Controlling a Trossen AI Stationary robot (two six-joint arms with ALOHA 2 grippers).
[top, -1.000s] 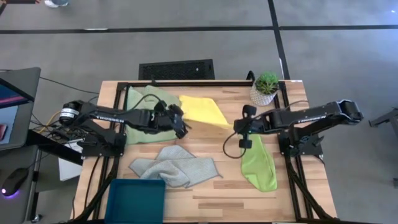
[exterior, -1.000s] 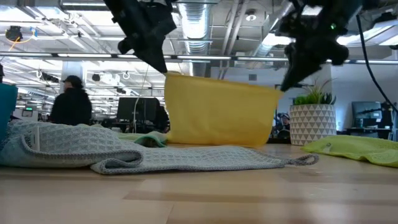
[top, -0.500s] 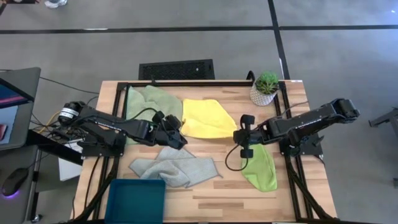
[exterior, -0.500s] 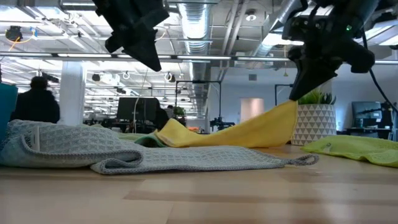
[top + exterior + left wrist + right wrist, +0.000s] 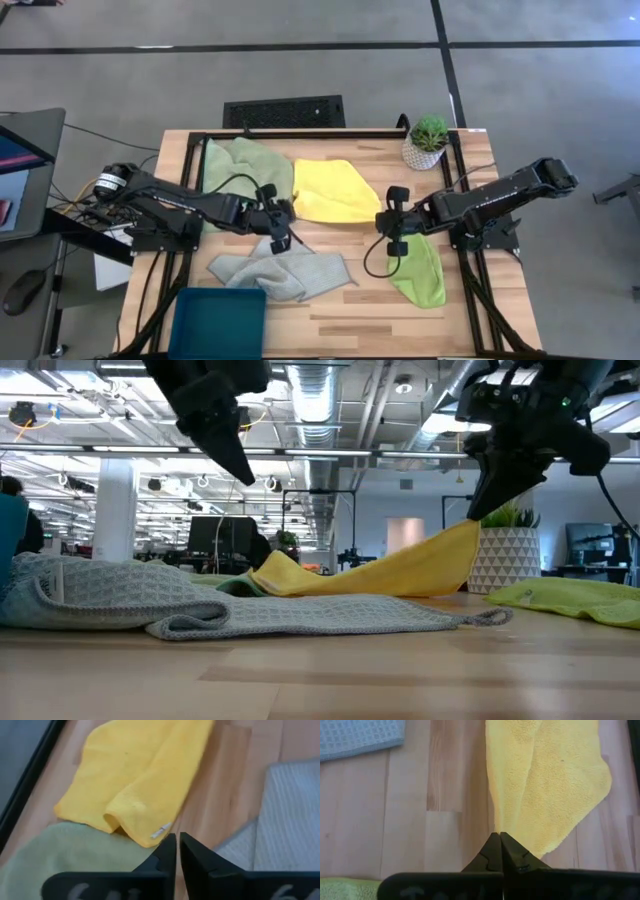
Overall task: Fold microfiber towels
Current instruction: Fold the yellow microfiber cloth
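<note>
Yellow microfiber towel (image 5: 330,191) lies folded over on the wooden table (image 5: 470,300), toward the back centre, between the sage green towel (image 5: 235,165) at back left and the potted plant (image 5: 427,141) at back right. Right gripper (image 5: 392,222) is closed on the yellow towel's right front corner; in the low view that corner is lifted off the table, the cloth sloping down leftward to a rumpled fold resting on the surface. Right wrist view shows the fingers pressed together with the yellow cloth running out from their tips. Left gripper (image 5: 279,226) hangs above the table just off the yellow towel's left front corner, near the edge of the grey-green towel (image 5: 283,268); its fingers stand a narrow slit apart and grip nothing, the yellow corner with its small white tag (image 5: 161,831) lying loose just ahead of them. Grey-green towel is bunched and partly doubled over at front left, beside the teal bin (image 5: 218,322) at the front left corner. Lime green towel (image 5: 416,265) lies in an elongated heap on the right side, under the right arm.
</note>
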